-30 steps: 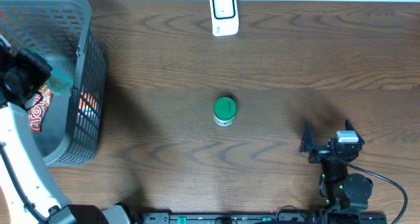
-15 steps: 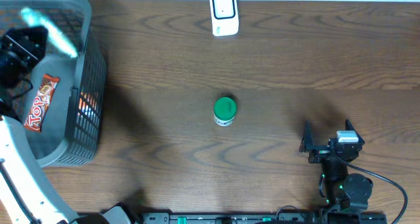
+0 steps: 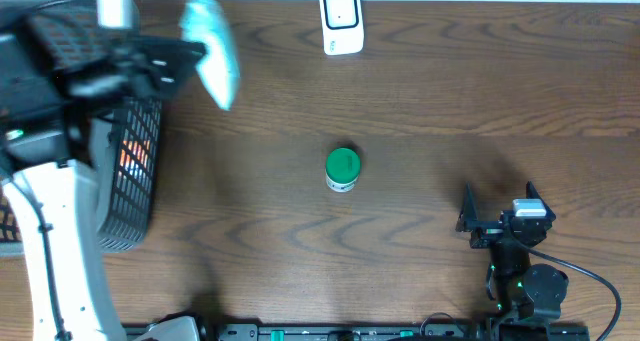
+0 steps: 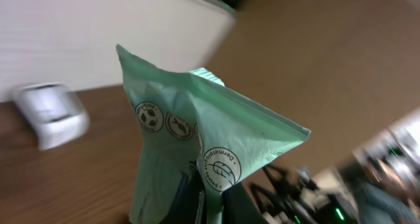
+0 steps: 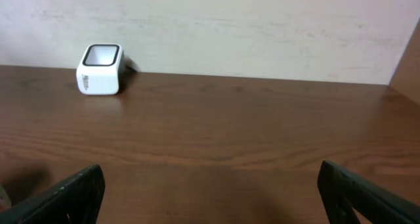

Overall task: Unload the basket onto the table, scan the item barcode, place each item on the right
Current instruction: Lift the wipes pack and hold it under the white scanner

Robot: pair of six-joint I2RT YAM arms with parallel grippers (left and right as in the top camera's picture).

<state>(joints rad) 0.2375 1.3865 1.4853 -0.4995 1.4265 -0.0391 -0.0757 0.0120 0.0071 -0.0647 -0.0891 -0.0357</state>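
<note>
Bare bench [image 3: 270, 101] lay between the basket [image 3: 135, 181] and the scanner [image 3: 341, 21], where I saw the pouch [image 3: 212, 51] hanging from the left tool [image 3: 188, 55]. Only a green-lidded jar [image 3: 342, 168] stood mid-bench, well apart from the right tool [image 3: 498, 197].

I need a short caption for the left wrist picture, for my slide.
Left gripper holds a pale green pouch; the white scanner stands blurred on the table behind.

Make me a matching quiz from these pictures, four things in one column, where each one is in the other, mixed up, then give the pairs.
1. pale green plastic pouch
2. white box-shaped scanner
3. small round jar with green lid
4. dark grey plastic mesh basket

A. middle of the table
B. far edge of the table
C. left end of the table
D. clamped in the left gripper

Pairs: 1-D, 2-B, 3-A, 4-C.
</note>
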